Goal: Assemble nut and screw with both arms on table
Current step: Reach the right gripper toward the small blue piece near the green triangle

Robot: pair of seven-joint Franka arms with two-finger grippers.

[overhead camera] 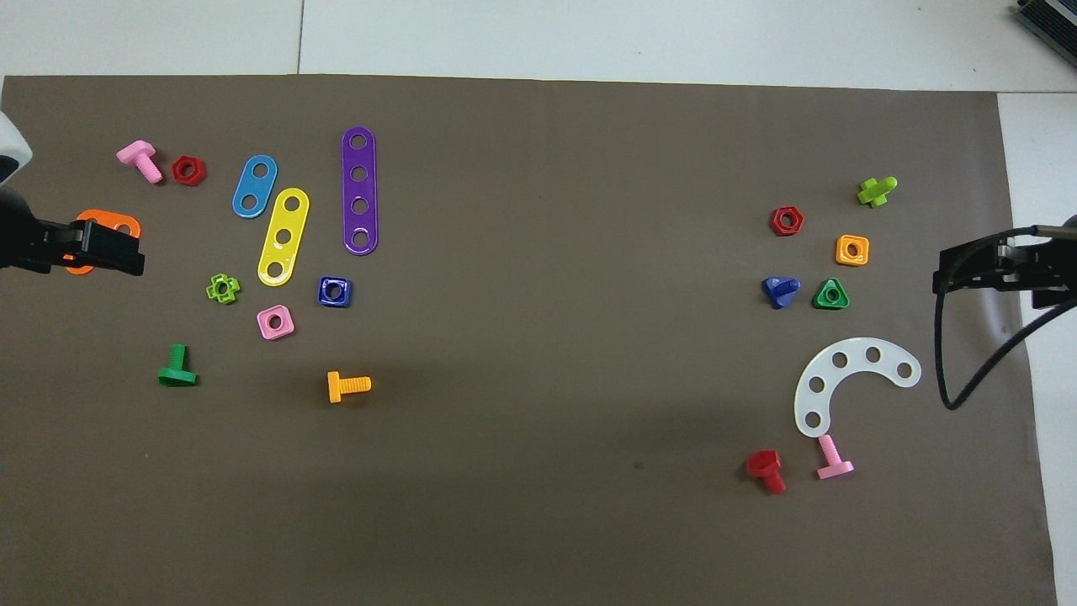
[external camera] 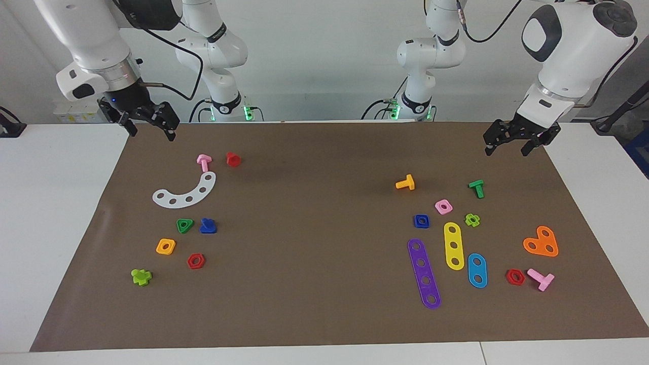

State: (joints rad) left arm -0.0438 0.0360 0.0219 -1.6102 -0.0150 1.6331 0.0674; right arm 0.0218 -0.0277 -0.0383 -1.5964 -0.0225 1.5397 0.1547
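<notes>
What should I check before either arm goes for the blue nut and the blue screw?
1. Blue nut lies flat on the mat, hole up, toward the left arm's end: ok.
2. Room around the nut: the pink nut and purple strip sit close but apart from it: ok.
3. Blue screw rests on the mat toward the right arm's end, beside the green triangle nut, not touching: ok.
4. Left gripper is raised, open and empty: ok.
5. Right gripper is raised, open and empty: ok.
6. Which way the screw's shaft points: up and to the right in the overhead view.
</notes>
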